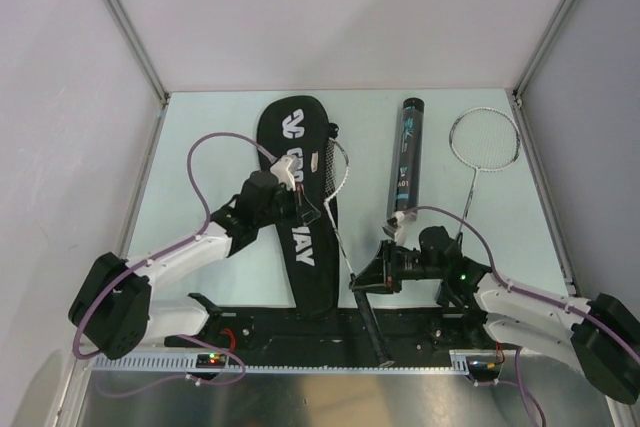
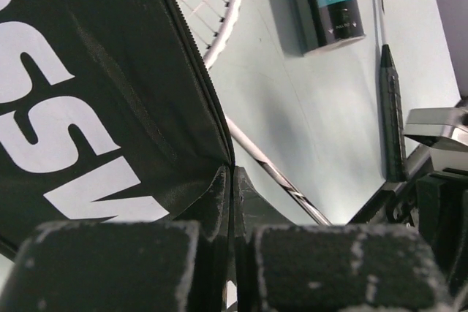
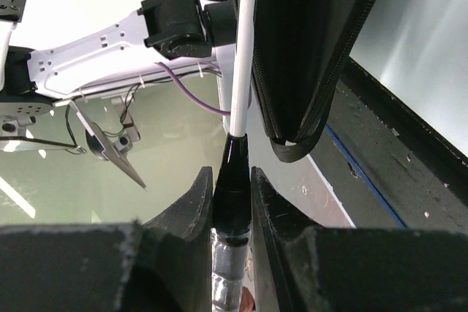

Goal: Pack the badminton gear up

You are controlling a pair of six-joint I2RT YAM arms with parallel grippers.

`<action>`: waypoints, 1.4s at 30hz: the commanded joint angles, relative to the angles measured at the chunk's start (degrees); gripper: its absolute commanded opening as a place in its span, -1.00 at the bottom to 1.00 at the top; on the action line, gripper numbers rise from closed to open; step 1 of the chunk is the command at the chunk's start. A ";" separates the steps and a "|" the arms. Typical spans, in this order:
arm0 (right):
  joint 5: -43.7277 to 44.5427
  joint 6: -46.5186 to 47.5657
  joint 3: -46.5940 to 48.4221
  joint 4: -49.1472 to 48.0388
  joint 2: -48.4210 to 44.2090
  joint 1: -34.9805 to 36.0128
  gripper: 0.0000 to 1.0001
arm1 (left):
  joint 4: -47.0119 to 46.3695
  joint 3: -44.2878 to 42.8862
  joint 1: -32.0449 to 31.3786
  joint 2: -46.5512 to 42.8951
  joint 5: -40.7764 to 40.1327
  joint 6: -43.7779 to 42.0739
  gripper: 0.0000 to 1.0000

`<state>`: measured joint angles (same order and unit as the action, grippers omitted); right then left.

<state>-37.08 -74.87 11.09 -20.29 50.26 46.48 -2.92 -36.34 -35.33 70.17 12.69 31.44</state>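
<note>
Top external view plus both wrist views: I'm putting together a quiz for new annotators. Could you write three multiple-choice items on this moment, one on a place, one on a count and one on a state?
1. Where does the loose racket lie?
A. right of the tube
B. on top of the bag
C. left of the bag

2. How many rackets show?
A. one
B. two
C. three

3. What is the right gripper doing?
A. open above the tube
B. shut on a racket
C. shut on the bag

Key:
1 A: the loose racket lies right of the black tube, apart from the racket bag.
2 B: besides that one, a second racket has its head at the bag's edge.
3 B: the right gripper pinches the second racket where the white shaft meets the black handle.
</note>
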 commanded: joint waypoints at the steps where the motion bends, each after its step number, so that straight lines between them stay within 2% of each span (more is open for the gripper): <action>1: -3.71 3.38 4.19 -7.76 4.14 0.52 -1.00 | -4.09 0.80 0.18 -2.31 5.66 -1.59 -1.00; 6: -1.76 8.04 6.37 -8.15 9.29 0.45 -1.00 | -4.61 1.21 0.18 -3.24 9.34 -0.98 -1.00; 10: 4.14 13.81 10.48 -6.33 13.33 0.32 -1.00 | -5.98 2.48 -0.01 -5.33 11.19 3.20 -1.00; 18: 9.58 19.10 18.77 -9.49 27.87 -0.37 -1.00 | -8.02 7.25 -0.66 -11.50 10.75 10.40 -1.00; 22: 12.13 19.38 21.07 -12.60 34.21 -0.50 -1.00 | -8.67 9.88 -0.77 -13.89 9.72 13.22 -1.00; 29: 17.68 16.13 22.42 -17.68 40.18 -1.40 -1.00 | -9.18 13.44 -1.03 -18.24 6.47 17.46 -1.00; 36: 21.85 19.03 27.48 -15.62 44.49 -0.23 -1.00 | -9.45 13.83 -1.02 -19.13 5.42 19.88 -1.00; 42: 30.27 18.92 28.86 -15.75 48.17 2.52 -1.00 | -9.92 14.36 -1.04 -19.17 3.63 22.44 -1.00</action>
<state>-18.63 -56.86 36.95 -31.94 96.40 48.34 -9.85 -22.33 -35.70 52.38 13.56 50.17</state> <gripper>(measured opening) 0.222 0.005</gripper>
